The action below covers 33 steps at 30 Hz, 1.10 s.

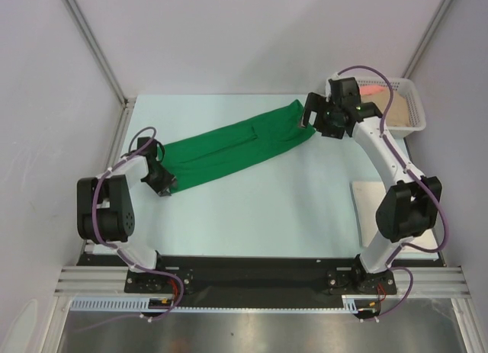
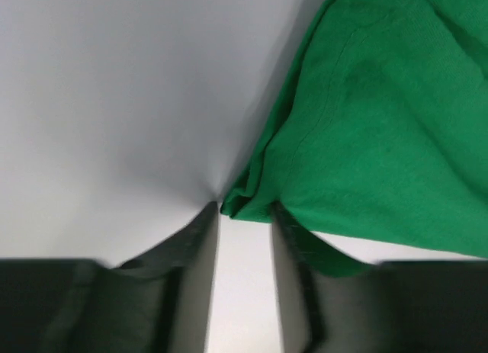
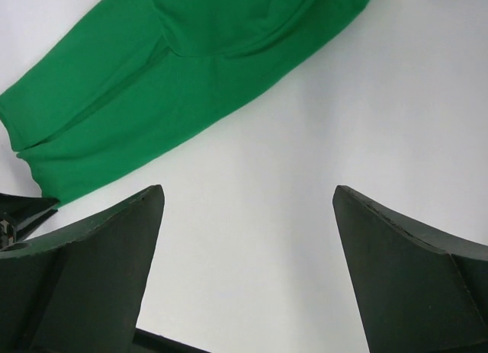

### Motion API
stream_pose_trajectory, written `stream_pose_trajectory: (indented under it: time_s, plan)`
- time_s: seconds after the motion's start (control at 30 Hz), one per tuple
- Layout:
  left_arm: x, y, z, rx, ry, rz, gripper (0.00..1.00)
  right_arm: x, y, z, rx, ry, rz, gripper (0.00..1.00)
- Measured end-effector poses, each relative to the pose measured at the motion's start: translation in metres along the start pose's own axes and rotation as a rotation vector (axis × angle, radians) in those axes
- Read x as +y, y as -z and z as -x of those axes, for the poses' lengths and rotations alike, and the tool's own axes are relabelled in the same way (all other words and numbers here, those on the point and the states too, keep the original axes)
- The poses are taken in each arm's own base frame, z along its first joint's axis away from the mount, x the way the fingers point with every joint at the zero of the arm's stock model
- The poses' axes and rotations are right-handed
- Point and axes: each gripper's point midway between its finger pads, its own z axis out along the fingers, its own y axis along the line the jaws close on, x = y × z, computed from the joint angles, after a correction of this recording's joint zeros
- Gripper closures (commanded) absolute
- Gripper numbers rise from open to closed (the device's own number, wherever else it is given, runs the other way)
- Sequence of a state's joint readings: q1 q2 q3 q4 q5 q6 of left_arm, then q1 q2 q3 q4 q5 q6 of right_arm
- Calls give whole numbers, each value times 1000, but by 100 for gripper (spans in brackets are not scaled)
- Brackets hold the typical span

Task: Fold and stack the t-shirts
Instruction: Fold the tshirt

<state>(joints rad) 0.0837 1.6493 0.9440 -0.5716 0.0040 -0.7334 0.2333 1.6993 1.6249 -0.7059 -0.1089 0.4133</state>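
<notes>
Top external: the green t-shirt (image 1: 236, 151) lies stretched from eight to two o'clock. The right gripper (image 3: 248, 197) gapes wide, empty. The left gripper (image 2: 244, 216), narrow, meets its corner; whether it grips, I cannot tell.

Bright, even light with faint soft shadows — the left gripper (image 2: 244, 213) is blurred, close to the lens.

One each: green t-shirt (image 1: 229, 151), cream t-shirt (image 1: 368, 208), pink t-shirt (image 1: 374, 88), tan t-shirt (image 1: 396, 109), basket (image 1: 418, 113).
</notes>
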Motion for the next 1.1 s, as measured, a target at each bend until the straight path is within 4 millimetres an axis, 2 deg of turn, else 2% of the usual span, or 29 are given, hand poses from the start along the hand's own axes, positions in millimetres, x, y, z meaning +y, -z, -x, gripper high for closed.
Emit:
stream_pose_trajectory:
  time_s: [0.13, 0.27, 0.37, 0.5, 0.57, 0.67, 0.8, 0.93, 1.1]
  plan:
    - [-3, -3, 4, 6, 15, 7, 74, -3, 6, -4, 0, 2, 0, 1]
    - [-6, -4, 5, 4, 26, 0, 100, 0, 16, -3, -15, 7, 16, 1]
    - [-6, -5, 5, 5, 26, -7, 100, 6, 22, -2, -23, 16, 31, 1]
    - [-7, -3, 0, -24, 15, -30, 100, 11, 20, -13, 10, 19, 53, 2]
    - [-10, -1, -13, -33, -17, -31, 100, 11, 16, -24, 48, 9, 53, 2]
    - [-20, 5, -51, -11, -99, -40, 100, 6, 8, -37, 98, -14, 38, 3]
    - [-30, 20, -122, 58, -221, -84, 100, 0, -1, -51, 156, -36, 18, 2]
    - [-17, 38, -181, 124, -306, -105, 100, -4, -4, -58, 177, -42, 6, 1]
    - [-10, 64, -238, 176, -436, -151, 99, -14, -13, -63, 193, -56, -10, 3]
